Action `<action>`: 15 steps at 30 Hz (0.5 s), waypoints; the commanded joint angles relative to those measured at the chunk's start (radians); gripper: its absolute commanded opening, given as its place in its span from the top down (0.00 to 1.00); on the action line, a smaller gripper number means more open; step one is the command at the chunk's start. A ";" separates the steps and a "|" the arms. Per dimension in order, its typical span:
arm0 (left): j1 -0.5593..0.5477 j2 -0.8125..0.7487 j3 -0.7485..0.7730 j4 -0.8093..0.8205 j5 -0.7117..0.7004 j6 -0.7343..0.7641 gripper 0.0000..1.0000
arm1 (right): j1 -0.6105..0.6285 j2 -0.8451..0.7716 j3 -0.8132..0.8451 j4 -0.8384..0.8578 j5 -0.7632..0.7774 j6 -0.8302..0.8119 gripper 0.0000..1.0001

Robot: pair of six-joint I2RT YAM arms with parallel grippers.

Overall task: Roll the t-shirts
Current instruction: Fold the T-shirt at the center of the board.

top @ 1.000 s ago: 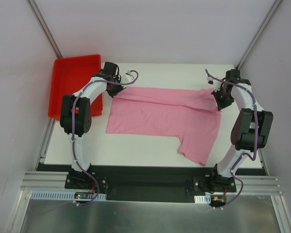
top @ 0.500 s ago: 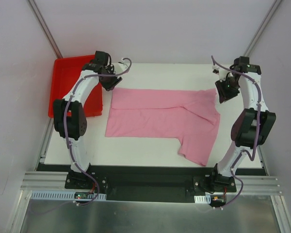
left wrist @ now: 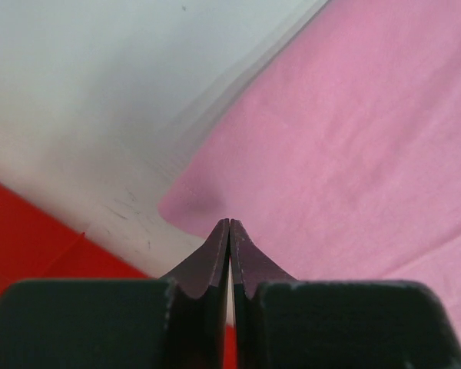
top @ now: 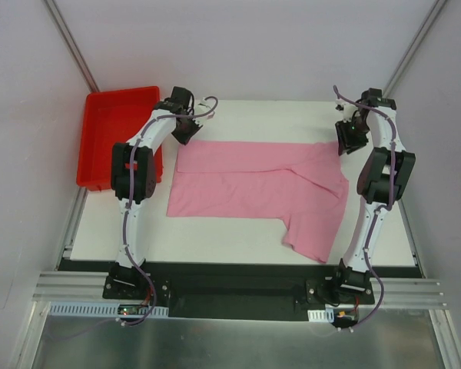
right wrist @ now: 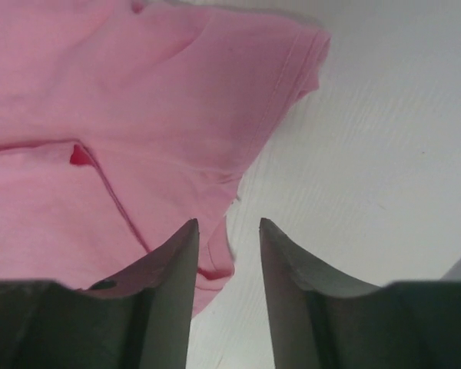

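Observation:
The light-pink t-shirt (top: 253, 181) lies folded flat across the white table (top: 215, 231), one sleeve trailing toward the near right. My left gripper (top: 187, 131) hovers at the shirt's far-left corner. In the left wrist view its jaws (left wrist: 229, 223) are shut tip to tip just above that corner (left wrist: 186, 206), with no cloth seen between them. My right gripper (top: 344, 143) is at the far-right corner. In the right wrist view it (right wrist: 228, 224) stands open over the t-shirt's edge, the left finger above pink cloth, the right one above bare table.
A red tray (top: 107, 131) sits at the far left, close beside the left arm's forearm; its red edge (left wrist: 31, 246) shows in the left wrist view. Grey walls close in the table at the back and on both sides.
A second ago both grippers were on the shirt's raised far edge; that edge now lies flat. The left jaws opened and shut again, the right jaws opened, and both grippers sit by the far corners.

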 commanded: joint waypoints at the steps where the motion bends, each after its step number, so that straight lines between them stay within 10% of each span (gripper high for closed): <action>1: 0.002 0.007 0.057 -0.023 -0.073 -0.068 1.00 | 0.005 0.009 0.071 0.021 -0.004 0.099 0.55; 15: 0.005 0.067 0.055 -0.042 -0.138 -0.114 1.00 | -0.013 0.150 0.151 0.071 -0.065 0.214 0.48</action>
